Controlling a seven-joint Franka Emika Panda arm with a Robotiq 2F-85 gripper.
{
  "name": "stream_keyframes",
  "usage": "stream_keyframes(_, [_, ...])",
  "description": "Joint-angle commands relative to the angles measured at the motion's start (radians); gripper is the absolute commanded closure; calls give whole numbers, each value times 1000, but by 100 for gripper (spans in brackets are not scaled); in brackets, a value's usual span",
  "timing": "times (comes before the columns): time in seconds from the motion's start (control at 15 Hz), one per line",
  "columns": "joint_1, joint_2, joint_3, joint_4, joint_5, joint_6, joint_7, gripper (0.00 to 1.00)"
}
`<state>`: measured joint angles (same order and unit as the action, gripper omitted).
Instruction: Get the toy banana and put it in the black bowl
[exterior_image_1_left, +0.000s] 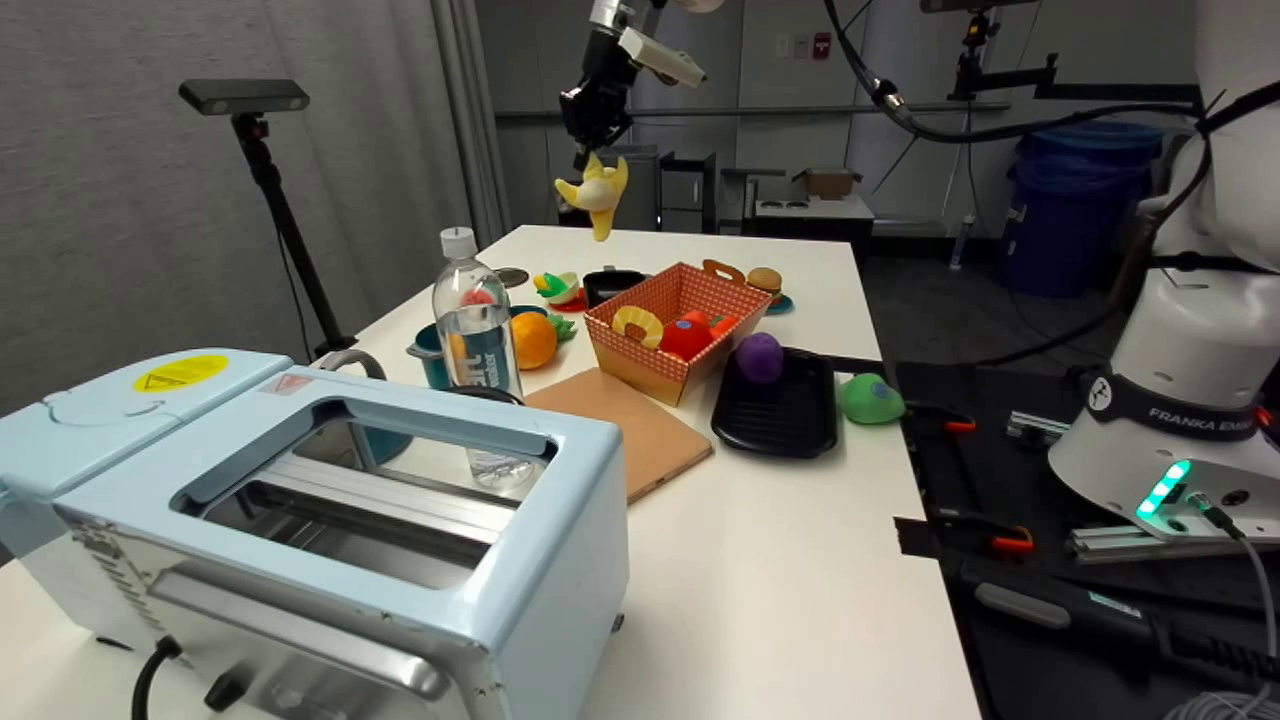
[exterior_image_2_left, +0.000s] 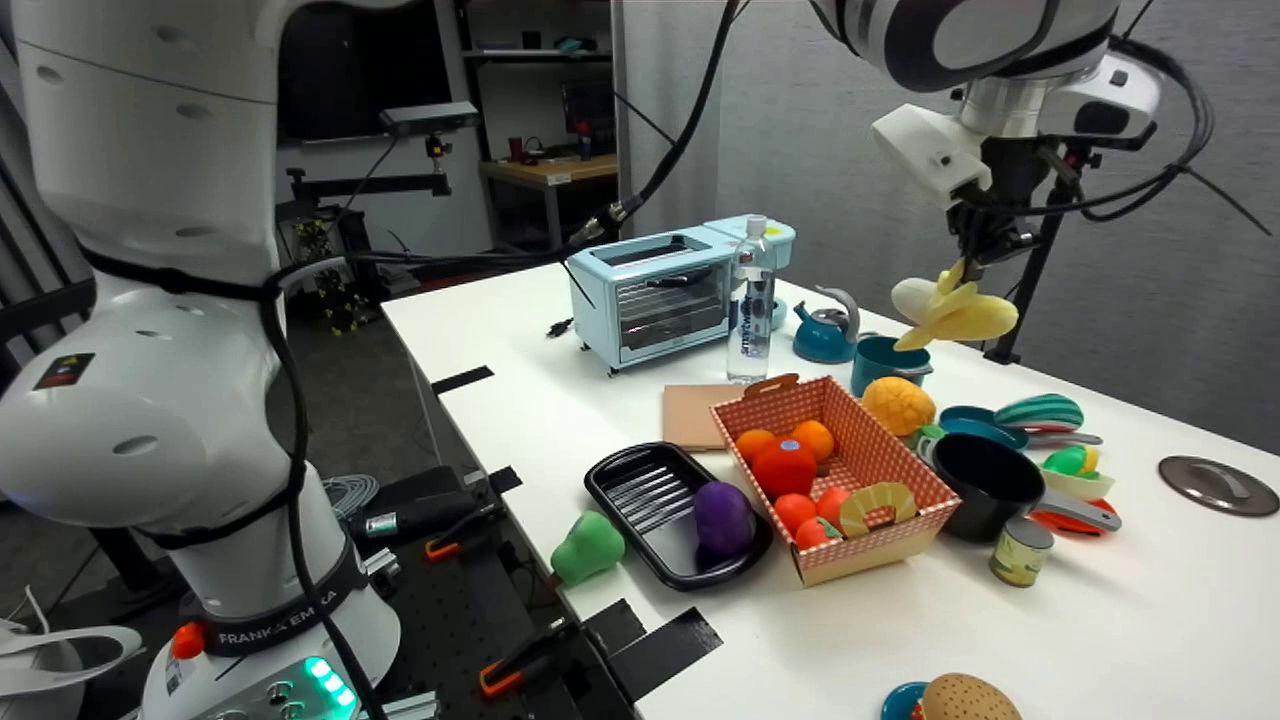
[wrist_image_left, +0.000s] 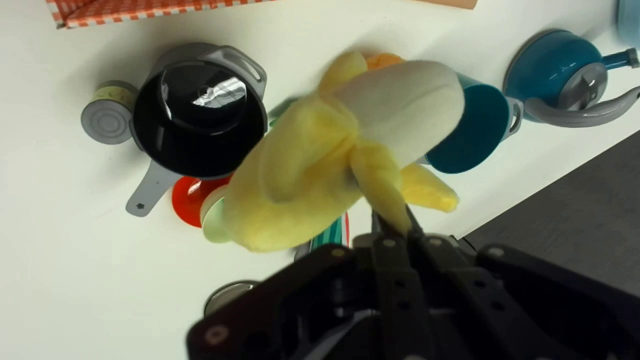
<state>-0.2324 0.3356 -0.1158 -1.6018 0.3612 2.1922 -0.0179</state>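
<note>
Banana (wrist_image_left: 320, 170) hangs by one peel flap (wrist_image_left: 380, 185) clamped in my pincer (wrist_image_left: 395, 225), held high, presumably to clear the rim of the pot (wrist_image_left: 200, 145), my likely bowl.

In an exterior view, the wrist (exterior_image_2_left: 1008, 108) is held at two o'clock. The gripper (exterior_image_2_left: 971, 268) is pointed roughly toward six and clamped.

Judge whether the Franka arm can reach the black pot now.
Probably yes: the gripper holds the toy banana aloft, and the black pot looks uncovered. The can and basket stand close, so entry from above looks safest.
</note>
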Motion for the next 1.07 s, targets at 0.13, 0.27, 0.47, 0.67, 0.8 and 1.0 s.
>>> stream_keyframes(0.13, [-38, 124, 8, 177, 18, -91, 22, 99])
stream_keyframes(0.27, [-44, 153, 9, 215, 12, -105, 29, 99])
stream_keyframes(0.47, [-53, 189, 12, 264, 16, -122, 43, 99])
stream_keyframes(0.67, [-71, 212, 17, 288, 31, -121, 58, 99])
stream_keyframes(0.8, [-84, 223, 18, 294, 42, -117, 63, 99])
stream_keyframes(1.0, [-100, 222, 19, 273, 57, -103, 62, 99])
